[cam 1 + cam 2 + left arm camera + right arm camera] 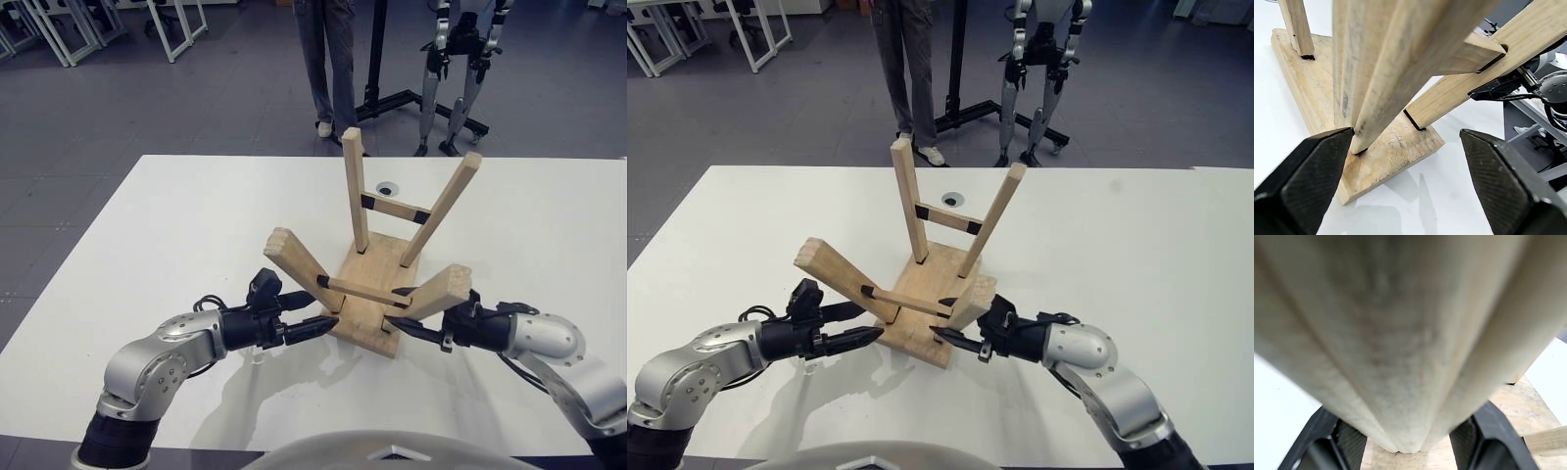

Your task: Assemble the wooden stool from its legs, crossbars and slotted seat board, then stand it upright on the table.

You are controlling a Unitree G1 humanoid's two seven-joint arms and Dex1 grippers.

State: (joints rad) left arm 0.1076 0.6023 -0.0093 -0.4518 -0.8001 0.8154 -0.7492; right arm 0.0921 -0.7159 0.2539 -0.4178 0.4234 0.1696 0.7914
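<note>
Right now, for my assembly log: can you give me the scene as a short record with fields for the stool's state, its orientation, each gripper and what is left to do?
stool: four legs and two crossbars set in the seat board
orientation: upside down, seat board on the white table, legs pointing up
left gripper: open, astride the base of the near-left leg
right gripper: at the near-right leg, close to its base
left to do: stool not yet stood upright

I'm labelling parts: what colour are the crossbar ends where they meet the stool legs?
Black; the far crossbar in the left eye view shows it best.
</note>
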